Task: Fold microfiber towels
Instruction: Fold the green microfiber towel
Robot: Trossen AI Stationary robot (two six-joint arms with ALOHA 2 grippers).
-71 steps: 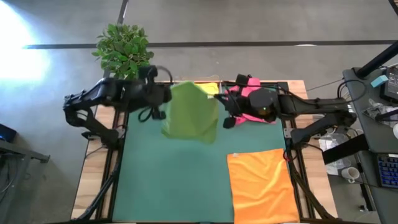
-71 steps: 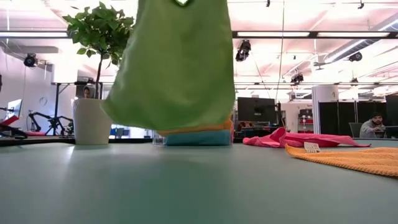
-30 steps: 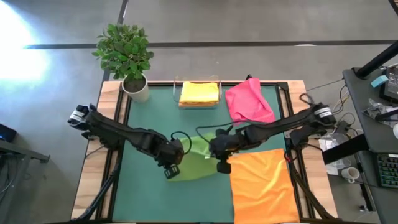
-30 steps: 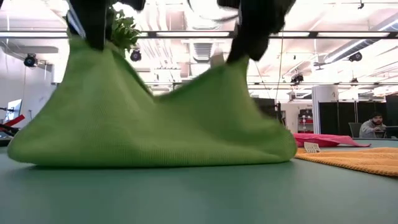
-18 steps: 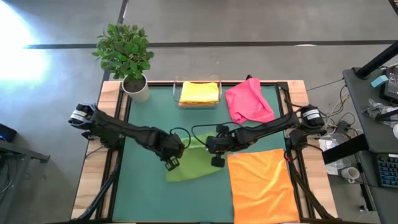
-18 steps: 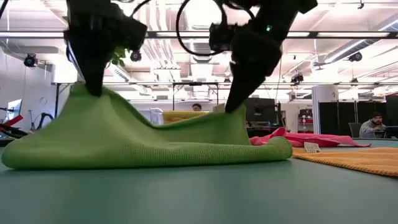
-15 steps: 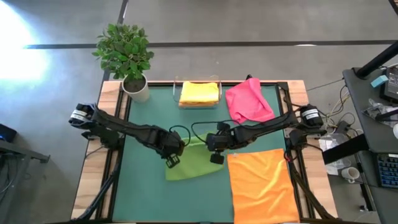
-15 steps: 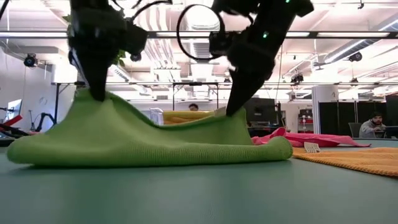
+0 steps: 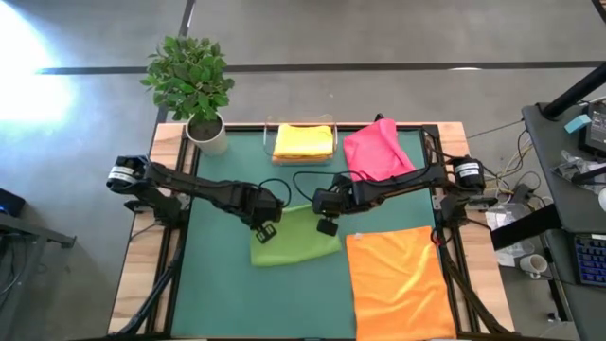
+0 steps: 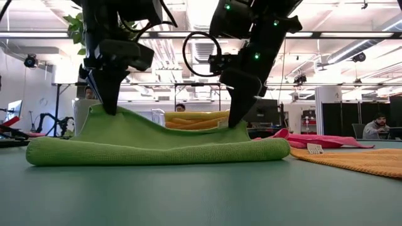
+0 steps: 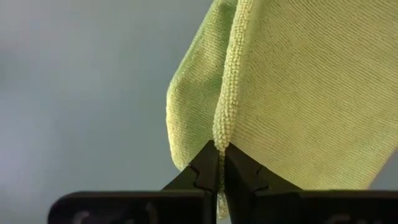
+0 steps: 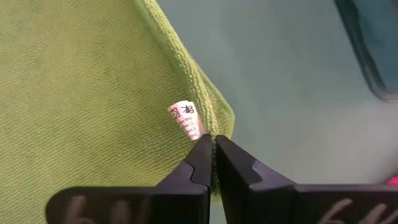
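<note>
While both arms draw back toward the far side, the green towel [image 9: 294,241] has gone from hanging in the air to lying doubled on the mat. The left gripper [image 9: 266,227] and right gripper [image 9: 327,220] each stay clamped on an upper corner, low over the fold. Letting go looks close; then another fold.

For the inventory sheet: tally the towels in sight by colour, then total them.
Green towel: 1
Orange towel: 1
Pink towel: 1
Yellow towel: 1 on top; the low view suggests more cloth beneath it, which cannot be counted
Total: 4 in plain sight
</note>
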